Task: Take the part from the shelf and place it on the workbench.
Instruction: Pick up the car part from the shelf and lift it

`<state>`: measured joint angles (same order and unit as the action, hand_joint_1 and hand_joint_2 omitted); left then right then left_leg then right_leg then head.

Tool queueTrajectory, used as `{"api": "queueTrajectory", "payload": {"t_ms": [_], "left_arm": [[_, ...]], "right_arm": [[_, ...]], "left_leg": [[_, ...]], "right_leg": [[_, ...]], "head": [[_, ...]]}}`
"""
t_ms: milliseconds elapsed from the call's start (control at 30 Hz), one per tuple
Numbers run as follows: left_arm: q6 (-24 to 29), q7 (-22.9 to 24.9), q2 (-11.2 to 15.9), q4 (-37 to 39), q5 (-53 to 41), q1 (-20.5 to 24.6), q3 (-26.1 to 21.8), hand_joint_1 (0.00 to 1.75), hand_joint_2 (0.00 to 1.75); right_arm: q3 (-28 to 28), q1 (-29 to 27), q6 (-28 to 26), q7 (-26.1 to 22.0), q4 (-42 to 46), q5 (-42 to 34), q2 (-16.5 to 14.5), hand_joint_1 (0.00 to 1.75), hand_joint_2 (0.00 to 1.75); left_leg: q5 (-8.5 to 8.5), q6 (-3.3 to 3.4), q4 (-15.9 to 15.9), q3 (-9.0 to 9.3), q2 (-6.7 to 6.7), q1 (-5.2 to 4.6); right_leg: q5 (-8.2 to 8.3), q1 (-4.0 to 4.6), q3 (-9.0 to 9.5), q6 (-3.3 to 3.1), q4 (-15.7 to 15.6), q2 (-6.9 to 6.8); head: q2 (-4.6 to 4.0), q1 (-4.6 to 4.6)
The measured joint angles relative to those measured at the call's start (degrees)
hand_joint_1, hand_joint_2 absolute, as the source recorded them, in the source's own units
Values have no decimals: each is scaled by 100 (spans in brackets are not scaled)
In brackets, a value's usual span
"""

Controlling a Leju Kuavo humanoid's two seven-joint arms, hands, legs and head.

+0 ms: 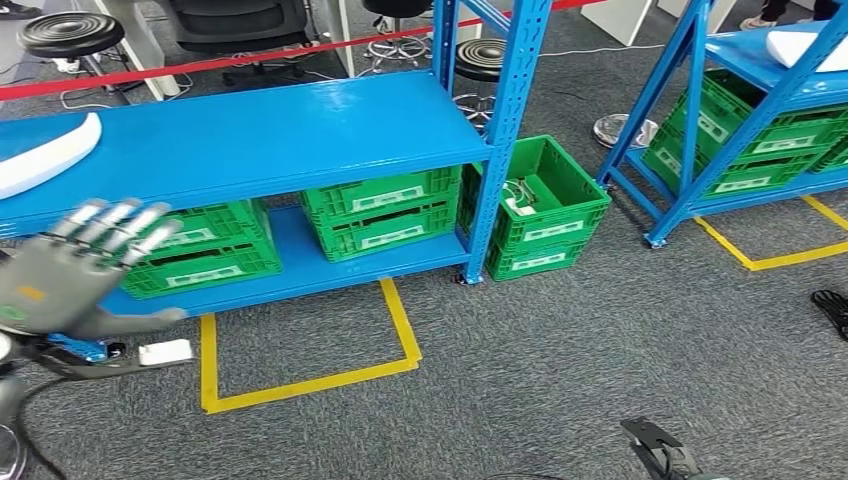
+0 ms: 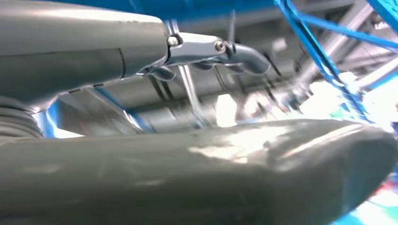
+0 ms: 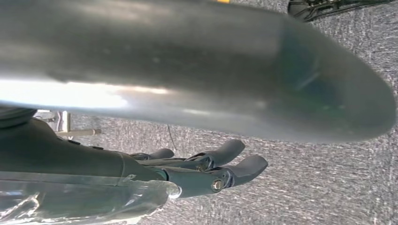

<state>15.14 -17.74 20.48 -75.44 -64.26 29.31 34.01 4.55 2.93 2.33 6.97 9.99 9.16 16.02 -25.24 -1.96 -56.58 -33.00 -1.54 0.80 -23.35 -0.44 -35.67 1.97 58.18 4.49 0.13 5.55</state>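
While the head view looks down on grey carpet [image 1: 560, 340], the blue shelf [image 1: 260, 135] is the landmark for everything else. Yellow floor tape [image 1: 300, 385] marks a box on the carpet just in front of the shelf's lower level. Behind the shelf: a red barrier strip [image 1: 200, 65], black stools [image 1: 70, 35] and an office chair [image 1: 240, 25]. A 2nd blue rack [image 1: 740, 110] stands well to the right of the shelf, also holding green crates, with a white piece on its top level.

White part [image 1: 45, 155] lies on the shelf's top level, at its left end.

4 green crates [image 1: 385, 210] sit in two stacks on the shelf's lower level, contents hidden. A stack of 2 more green crates [image 1: 535, 205] sits on the carpet touching the shelf's right post, with small pale items inside the upper one, too small to identify.

Left hand [image 1: 75, 270] hangs in front of the shelf's left end, below the part, fingers spread, holding nothing. Right hand [image 3: 206, 171] is over carpet, fingers extended and apart, nothing in it.
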Motion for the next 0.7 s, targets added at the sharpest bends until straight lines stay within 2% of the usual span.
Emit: {"api": "queueTrajectory", "payload": {"t_ms": [133, 267, 400, 700], "left_arm": [[-764, -5, -343, 589, 802, 27, 173, 0, 0], [-1318, 527, -520, 1208, 1000, 240, 194, 0, 0], [-1436, 953, -609, 1671, 896, 466, 196, 0, 0], [-1454, 1023, -701, 2013, 838, 580, 201, 0, 0]], "right_arm": [[-40, -8, 26, 63, 0, -28, 0, 0, 0], [-104, -20, 34, 104, 0, -60, 0, 0, 0], [-171, -45, 33, 119, 0, -90, 0, 0, 0], [-221, -64, 33, 121, 0, -94, 0, 0, 0]], "left_leg": [[0, 1, 0, -1, 0, -4], [2, 2, 0, -4, 0, -5], [3, 2, 0, -4, 0, -5], [1, 5, 0, -10, 0, -6]], "right_leg": [[0, -5, -3, 0, 0, 0], [1, -5, -6, 0, 0, 1], [2, -5, -8, 1, 1, 1], [0, -7, -12, 2, 1, 1]], "head": [[0, -1], [0, -1], [0, -2], [0, -1]]}}
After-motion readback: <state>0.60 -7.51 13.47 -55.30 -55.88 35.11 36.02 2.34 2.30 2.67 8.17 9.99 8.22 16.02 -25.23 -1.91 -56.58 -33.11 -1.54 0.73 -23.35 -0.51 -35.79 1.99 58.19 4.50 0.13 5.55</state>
